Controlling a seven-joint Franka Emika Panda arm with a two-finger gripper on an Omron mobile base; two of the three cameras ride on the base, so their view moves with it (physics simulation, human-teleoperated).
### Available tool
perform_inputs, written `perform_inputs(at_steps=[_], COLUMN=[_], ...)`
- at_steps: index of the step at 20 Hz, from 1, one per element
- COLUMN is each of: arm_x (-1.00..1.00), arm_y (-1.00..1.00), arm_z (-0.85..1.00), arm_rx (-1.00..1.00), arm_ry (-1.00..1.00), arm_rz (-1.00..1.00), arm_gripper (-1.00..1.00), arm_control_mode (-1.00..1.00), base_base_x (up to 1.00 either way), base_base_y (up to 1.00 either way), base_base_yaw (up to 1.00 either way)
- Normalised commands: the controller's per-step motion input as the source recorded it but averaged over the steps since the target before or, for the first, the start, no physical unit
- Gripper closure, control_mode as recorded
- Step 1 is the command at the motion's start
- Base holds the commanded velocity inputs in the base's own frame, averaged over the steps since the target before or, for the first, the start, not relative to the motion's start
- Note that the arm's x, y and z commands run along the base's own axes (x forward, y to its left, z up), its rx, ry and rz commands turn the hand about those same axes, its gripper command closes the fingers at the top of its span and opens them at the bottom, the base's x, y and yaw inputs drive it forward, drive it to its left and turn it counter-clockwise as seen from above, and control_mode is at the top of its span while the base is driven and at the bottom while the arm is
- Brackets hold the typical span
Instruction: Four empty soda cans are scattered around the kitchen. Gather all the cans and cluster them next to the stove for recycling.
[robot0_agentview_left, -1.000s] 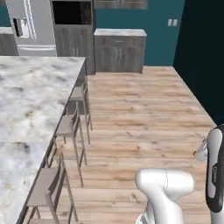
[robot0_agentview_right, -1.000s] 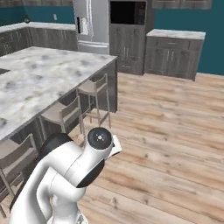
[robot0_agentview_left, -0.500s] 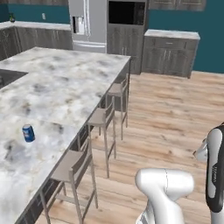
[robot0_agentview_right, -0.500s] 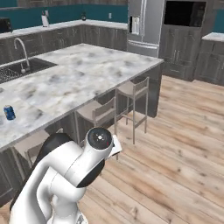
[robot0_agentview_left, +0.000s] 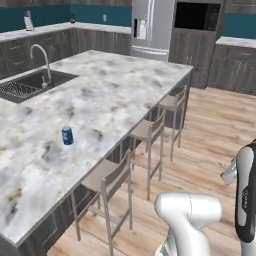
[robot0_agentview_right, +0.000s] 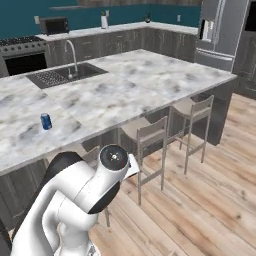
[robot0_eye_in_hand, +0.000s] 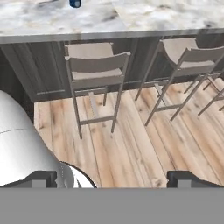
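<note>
A blue soda can (robot0_agentview_left: 67, 135) is seen standing upright on the marble bench (robot0_agentview_left: 100, 100), well apart from the sink (robot0_agentview_left: 30, 84) and toward the stool side, so it looks reachable from the front edge. The stove (robot0_agentview_right: 20, 55) sits way off at the far counter, so the can is nowhere near its spot yet. The gripper (robot0_eye_in_hand: 112, 178) is held high over the floor (robot0_eye_in_hand: 131, 140), spread wide with nothing in it, probably tucked for driving.

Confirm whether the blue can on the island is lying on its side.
No: in the left base view the blue can stands upright on the marble island counter, its top facing up.
</note>
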Motion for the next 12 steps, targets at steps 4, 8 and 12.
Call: perform_inputs(at_steps=[4,8,12], arm_x=[0.0,0.0,0.0], arm_y=[0.0,0.0,0.0], arm_z=[0.0,0.0,0.0], arm_rx=[0.0,0.0,0.0], arm_ry=[0.0,0.0,0.0], arm_rz=[0.0,0.0,0.0], arm_gripper=[-1.0,-1.0,-1.0], arm_control_mode=[1.0,1.0,1.0], base_base_x=[0.0,0.04,-0.02], base_base_y=[0.0,0.0,0.0], base_base_yaw=[0.42,0.38,0.41])
